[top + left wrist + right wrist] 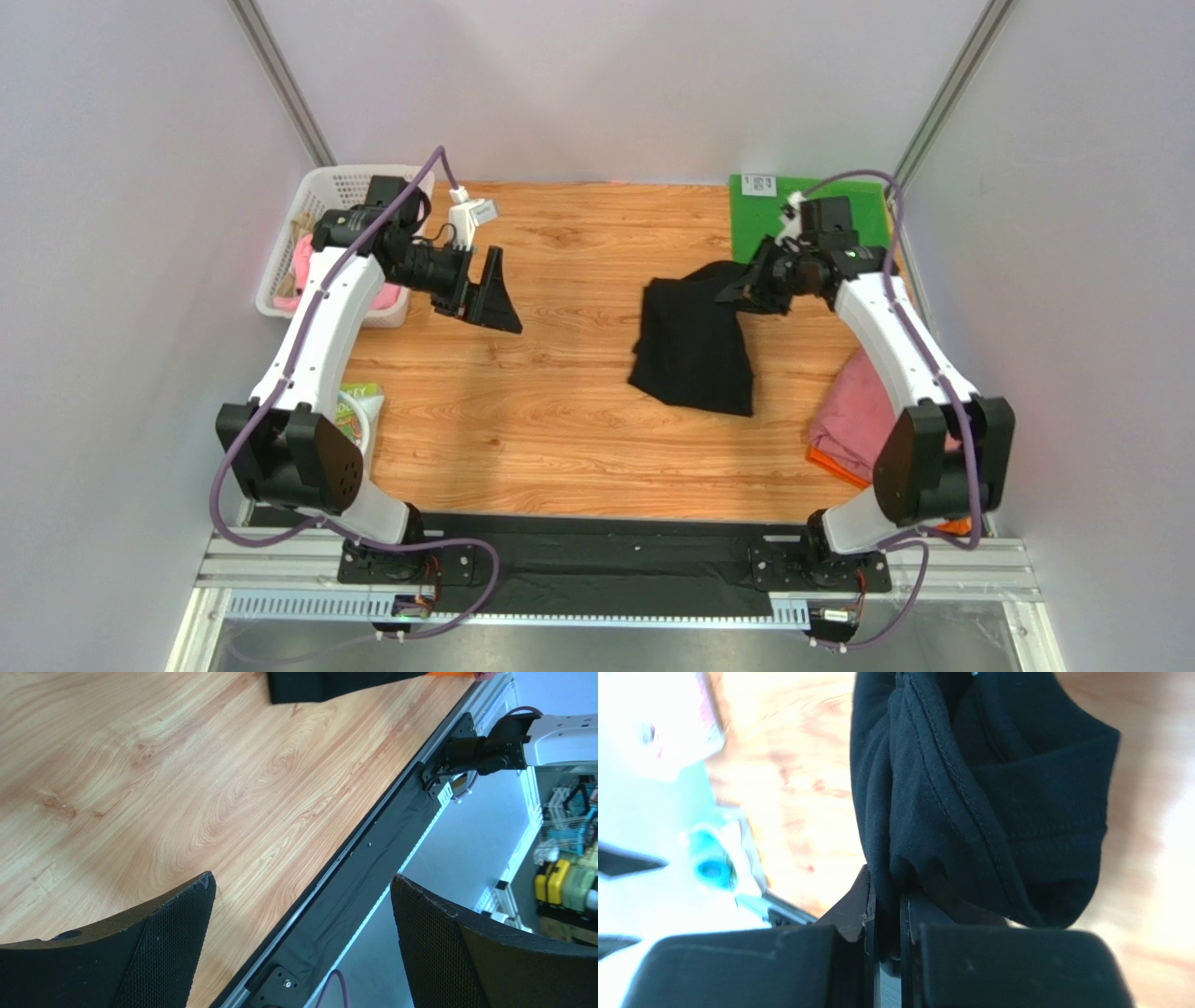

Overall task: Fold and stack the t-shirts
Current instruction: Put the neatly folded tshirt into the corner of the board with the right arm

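Biggest risk here imo: the right claw [741,291] has only a thin bunched fold of the black t-shirt [694,350], and the rest hangs down in a folded, fairly flat packet. If the arm pulls up or sideways, the fold could slide out of the pinch. Or the whole shirt just trails along as a lump instead of spreading flat. One-corner holds on soft cloth tend to twist too, so any fold made from this would probably come out crooked.

The shirt hangs just off the near-left corner of the green mat [828,224], with its held corner raised toward the mat's left edge. The dusty-pink shirt [859,406] lies on the orange one [828,459], on the near side of the mat by the right arm.

In the right wrist view the claw is clamped right down on the black cloth [976,798], with barely a sliver between the fingers [854,910]. The left claw [491,294] is well to the left of the mat, spread wide, holding nothing and hanging over bare wood.
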Action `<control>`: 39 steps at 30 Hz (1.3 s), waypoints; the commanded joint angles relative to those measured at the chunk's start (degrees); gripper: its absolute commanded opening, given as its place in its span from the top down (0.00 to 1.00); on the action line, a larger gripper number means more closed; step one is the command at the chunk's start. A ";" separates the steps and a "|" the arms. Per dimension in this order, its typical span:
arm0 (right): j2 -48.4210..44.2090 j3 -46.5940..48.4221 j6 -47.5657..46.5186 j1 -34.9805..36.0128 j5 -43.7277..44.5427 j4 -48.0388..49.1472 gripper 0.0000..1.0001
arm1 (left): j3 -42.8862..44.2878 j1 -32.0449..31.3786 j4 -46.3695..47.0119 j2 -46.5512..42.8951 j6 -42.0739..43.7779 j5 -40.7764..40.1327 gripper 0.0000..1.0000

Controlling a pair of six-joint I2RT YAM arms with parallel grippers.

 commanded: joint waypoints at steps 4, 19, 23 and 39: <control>-13.83 -9.18 1.62 -13.72 5.19 -6.44 1.00 | 0.73 0.33 -1.96 -8.22 4.11 1.03 0.00; -26.50 -9.63 2.05 -30.96 13.18 -18.50 1.00 | 1.17 0.33 -2.93 -11.30 3.23 2.61 0.00; -25.44 -7.95 3.29 -36.22 14.50 -18.58 1.00 | 1.61 0.33 -3.37 -11.30 3.41 2.79 0.00; -19.63 3.92 7.68 -43.98 9.75 -18.14 1.00 | 1.69 0.33 -3.29 -9.71 2.53 5.43 0.00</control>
